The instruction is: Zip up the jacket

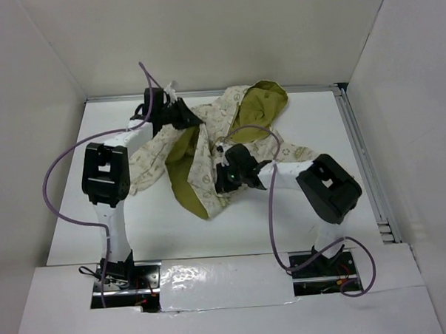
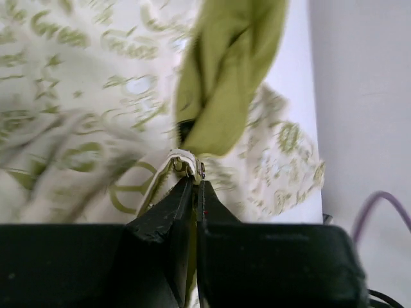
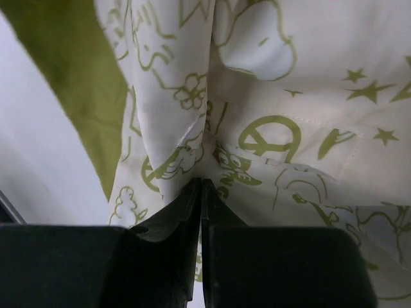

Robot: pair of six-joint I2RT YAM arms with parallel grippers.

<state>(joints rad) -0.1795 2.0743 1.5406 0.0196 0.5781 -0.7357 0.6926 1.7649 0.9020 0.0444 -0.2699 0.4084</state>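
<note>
Overhead, a white worktop [image 1: 321, 129] with plain white walls [image 1: 202, 35] around it carries the jacket [image 1: 207, 142], crumpled open with its olive lining showing. At the jacket's far-left edge the left gripper [image 1: 178, 113] pinches the zipper end; at its near side the right gripper [image 1: 225, 179] clamps a printed fold.

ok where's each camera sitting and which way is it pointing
Top external: above and behind the arms, looking down at the table, the jacket and both arms.
Left wrist: on the left arm, looking along the left gripper, shut on a jacket edge.
Right wrist: on the right arm, looking along the right gripper, pinching cream fabric.
Shared: both wrist views show the jacket's olive print.
</note>
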